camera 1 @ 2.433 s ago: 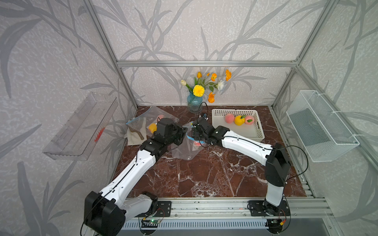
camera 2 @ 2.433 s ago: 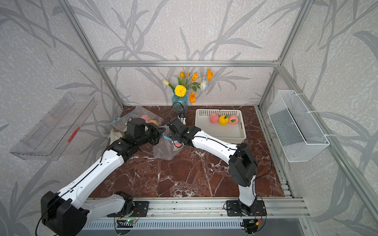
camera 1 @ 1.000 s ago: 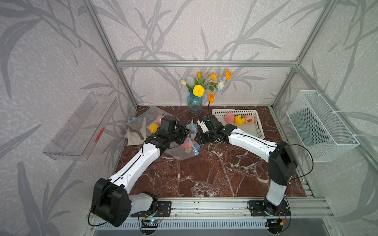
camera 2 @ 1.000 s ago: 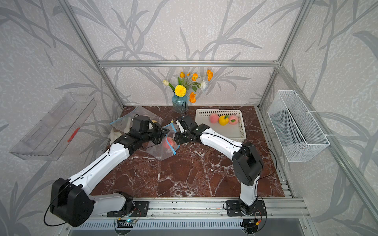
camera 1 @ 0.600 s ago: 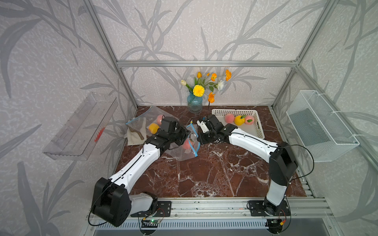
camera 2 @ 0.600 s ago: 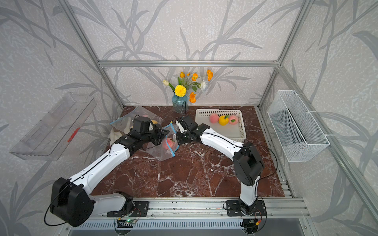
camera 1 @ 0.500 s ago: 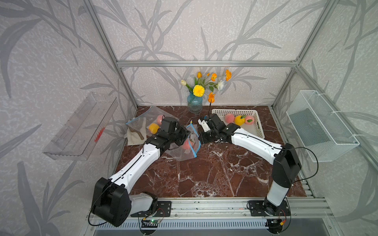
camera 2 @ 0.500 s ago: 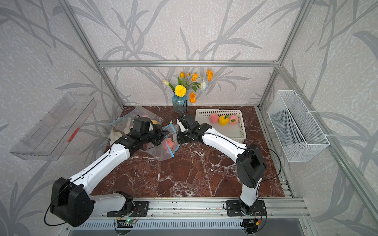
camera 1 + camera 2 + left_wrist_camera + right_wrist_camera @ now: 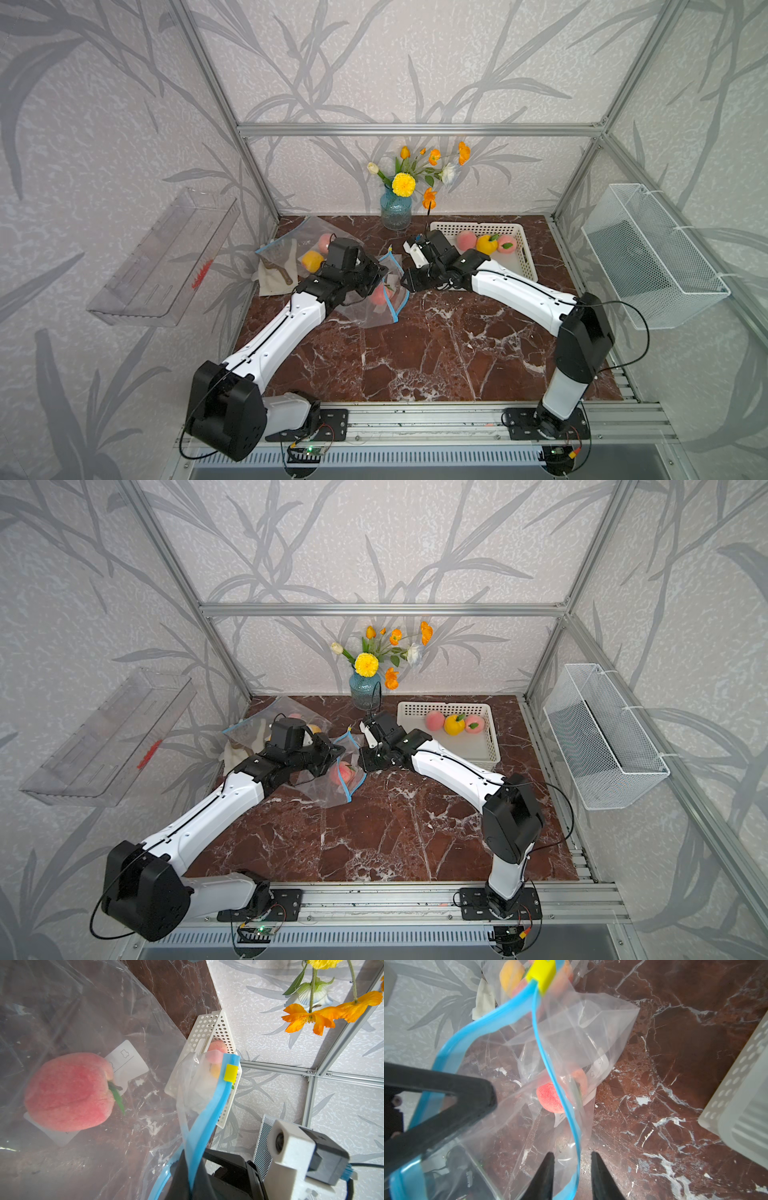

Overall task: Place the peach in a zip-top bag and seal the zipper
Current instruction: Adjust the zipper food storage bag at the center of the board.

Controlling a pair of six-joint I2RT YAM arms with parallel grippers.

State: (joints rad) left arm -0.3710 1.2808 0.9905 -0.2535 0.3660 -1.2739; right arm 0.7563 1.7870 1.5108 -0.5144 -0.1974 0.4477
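Peach (image 9: 68, 1091) in the zip-top bag (image 9: 370, 316), zipper not yet closed.
The bag lies near the basket (image 9: 473, 227), off its short end toward the left arm, with the peach resting low inside on the tabletop. The left gripper (image 9: 190, 1169) is clamped on the blue zipper strip (image 9: 209, 1109), holding the mouth up. The right gripper (image 9: 572, 1154) has its jaws apart, straddling the strip's other lip without pinching it. The film looks thin, floppy and slick, and the peach is probably light and easily bruised. Best hold is likely the stiffer strip, or the yellow slider (image 9: 543, 974) at the end of the strip nearer the basket.
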